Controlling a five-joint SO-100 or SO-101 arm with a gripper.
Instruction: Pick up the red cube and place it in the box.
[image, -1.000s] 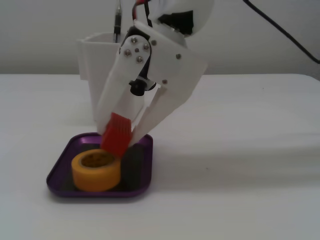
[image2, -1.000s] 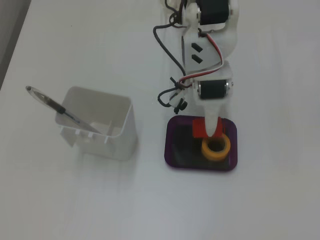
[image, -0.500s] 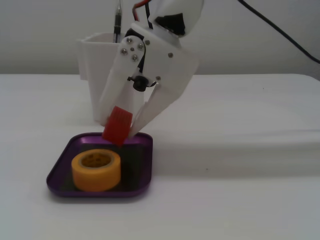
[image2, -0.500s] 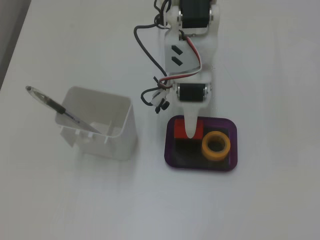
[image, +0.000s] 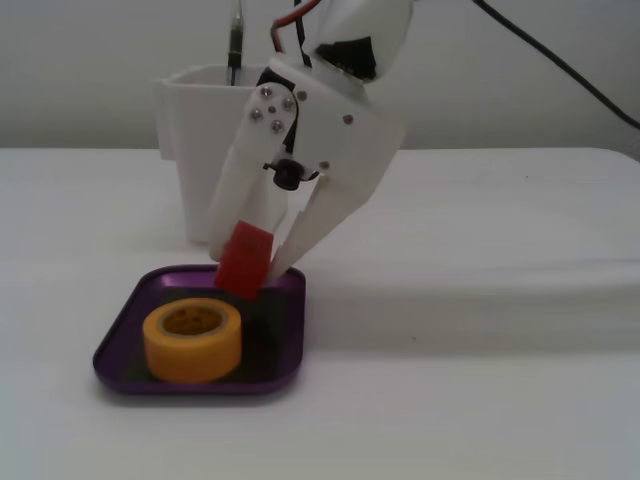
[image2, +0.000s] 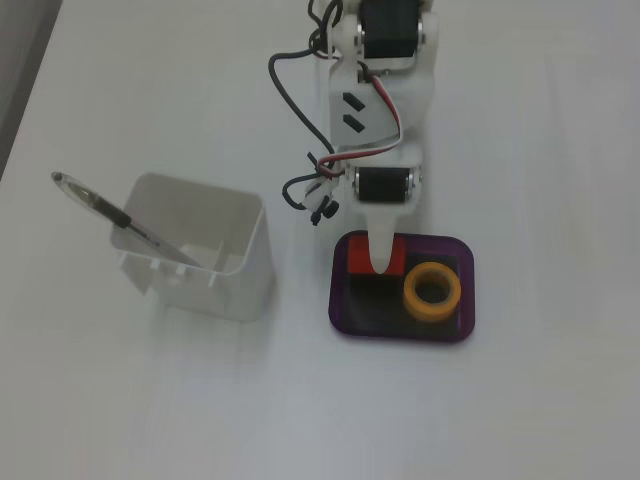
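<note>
I've got the small matte red block (image: 244, 262) clamped in the jaws (image: 252, 283), tilted, hanging over the back part of the shallow glossy purple tray (image: 120, 372). In the top-down fixed view the red block (image2: 361, 257) sits over the tray's rear edge, left of the yellow tape roll (image2: 431, 291). I can't tell whether its lower corner touches the floor of the tray (image2: 342, 318) yet.

Risk from here, as I judge it: the block is close to the rear rim, so a release at this tilt could let it tip onto the rim or tumble out behind. The yellow roll (image: 192, 340) lies just in front of it in the side fixed view, so a forward push could knock the roll or wedge the block against it.

Open room: the dark floor to the left of the roll in the top-down view looks free, that's my best landing spot. The tall white plastic container (image: 195, 150) with a pen (image2: 120, 218) stands just behind the tray in the side view, so I have little slack backwards. The white table (image: 480, 300) to the right is open
</note>
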